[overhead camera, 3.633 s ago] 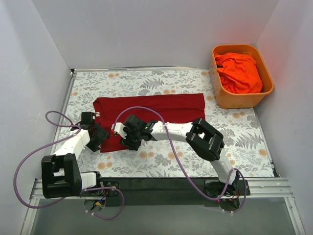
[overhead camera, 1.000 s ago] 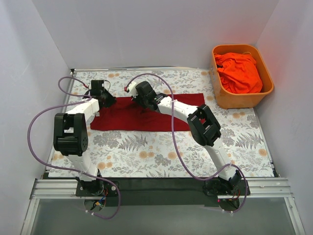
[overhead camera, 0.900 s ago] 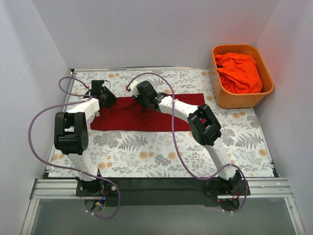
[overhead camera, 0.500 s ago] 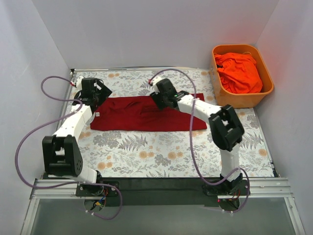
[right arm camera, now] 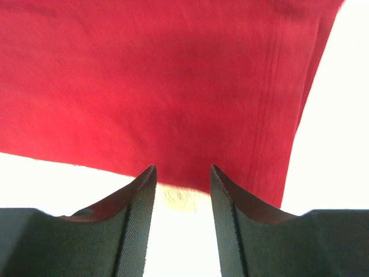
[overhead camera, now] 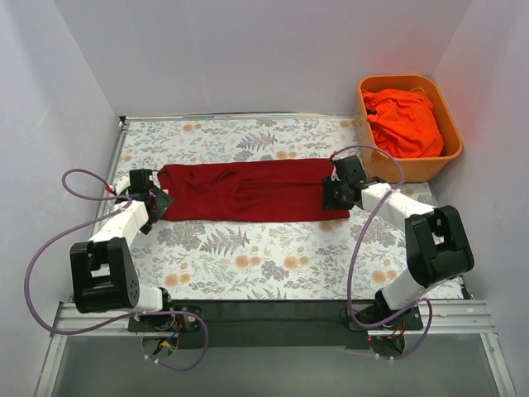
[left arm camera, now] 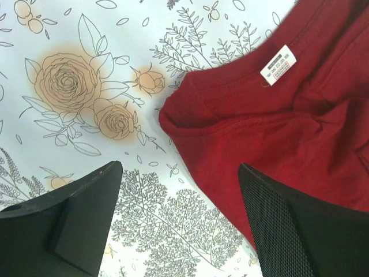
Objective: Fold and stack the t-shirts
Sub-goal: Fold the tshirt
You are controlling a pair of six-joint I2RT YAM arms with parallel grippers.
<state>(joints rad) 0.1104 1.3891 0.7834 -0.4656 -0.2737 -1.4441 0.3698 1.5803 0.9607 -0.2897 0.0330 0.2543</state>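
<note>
Across mid-table, top view: crimson t-shirt [overhead camera: 248, 190] laid out as 1 long flat band running L-R on floral table [overhead camera: 248, 265]. Orange-red t-shirt [overhead camera: 405, 122] bunched inside orange tub [overhead camera: 411, 170] at far R corner, well apart from crimson one.

L gripper [overhead camera: 153, 203] at band's L end; R gripper [overhead camera: 335, 192] at band's R end, between shirt and tub, near tub's near-L corner. Jaw gaps not readable from top.

L wrist view only: L gripper [left arm camera: 179, 231] jaws spread wide, nothing clamped. 1 finger [left arm camera: 75, 225] over bare print, other finger [left arm camera: 294, 231] over cloth. Crimson t-shirt [left arm camera: 300, 133] end rumpled, folded lip w/ small white label [left arm camera: 278, 64] near edge. Label not readable from top.

R wrist view only: R gripper [right arm camera: 180, 213] jaws narrow, small gap, holding nothing. Fingertips [right arm camera: 135, 225] just off shirt's edge; tan print spot seen in gap. Crimson t-shirt [right arm camera: 161, 86] smooth here, stitched hem down R side. Table blown out white, no detail.

Edges/room: near long edge of band fairly straight, far edge slightly wavy. Bare table strip on near side toward arm bases, 2nd narrower strip behind band up to back wall. Tight spot only R side, by tub.
</note>
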